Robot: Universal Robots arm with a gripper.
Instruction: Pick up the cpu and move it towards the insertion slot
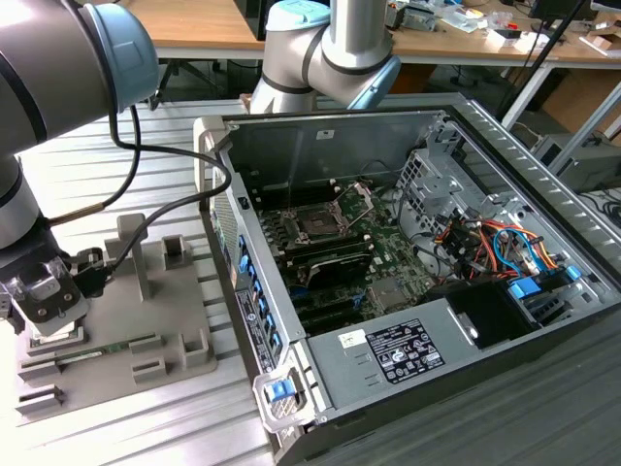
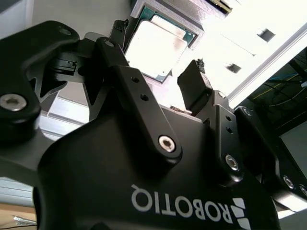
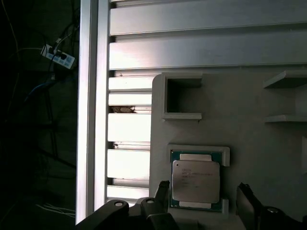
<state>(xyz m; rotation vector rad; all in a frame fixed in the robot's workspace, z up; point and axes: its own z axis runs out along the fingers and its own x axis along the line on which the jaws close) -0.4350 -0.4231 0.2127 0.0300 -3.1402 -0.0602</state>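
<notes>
We see the arm [image 1: 49, 87] bent over the edge of the grey fixture plate [image 1: 179, 311] on the exterior view's left, wrist pointing straight down, with the gripper [image 1: 44, 303] just above the plate. That view also takes in the open computer case [image 1: 388, 354] well apart on the slatted aluminium table [image 1: 87, 180], and inside it the insertion slot [image 1: 318, 223] with its retention plate [image 1: 361, 197] hinged up. The wrist views give us the close detail. In the first wrist view the cpu [image 3: 195, 181] lies flat in a cornered nest near the plate's edge. Its metal top faces up, between the two fingertips [image 3: 163, 189]. In the second wrist view the fingers [image 2: 194, 81] stand spread wide on either side of the cpu [image 2: 156, 48], clear of it and gripping nothing.
</notes>
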